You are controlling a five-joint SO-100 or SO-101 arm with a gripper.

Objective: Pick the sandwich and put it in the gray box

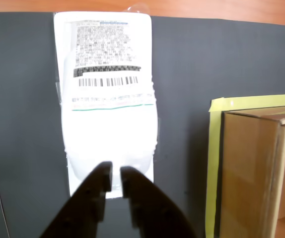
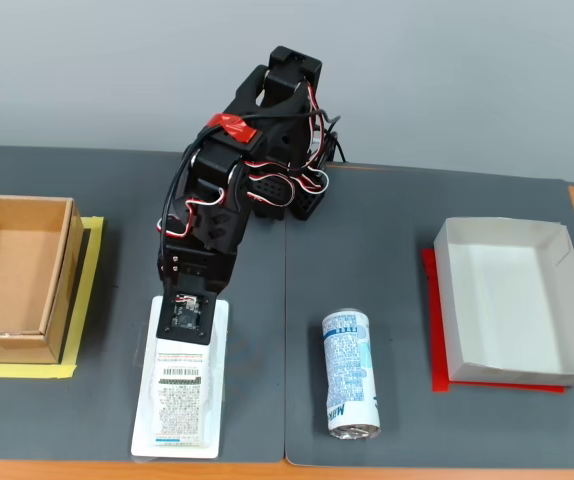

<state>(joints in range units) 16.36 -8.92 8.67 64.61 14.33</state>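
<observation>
The sandwich [image 1: 107, 114] is a flat white package with a printed label and barcode. It lies flat on the dark mat, lengthwise away from the arm, and also shows in the fixed view [image 2: 182, 395]. My gripper [image 1: 116, 173] is above the end of the package nearest the arm, jaws closed to a narrow slit with white package showing between them. In the fixed view the gripper [image 2: 189, 325] hovers over that same end. The gray box [image 2: 512, 300] is a shallow pale tray at the right of the fixed view, empty.
A deeper brown cardboard box [image 2: 17, 270] stands on yellow tape at the left of the fixed view, and at the right in the wrist view [image 1: 251, 173]. A blue-and-white can [image 2: 350, 372] lies on its side between the sandwich and the gray box.
</observation>
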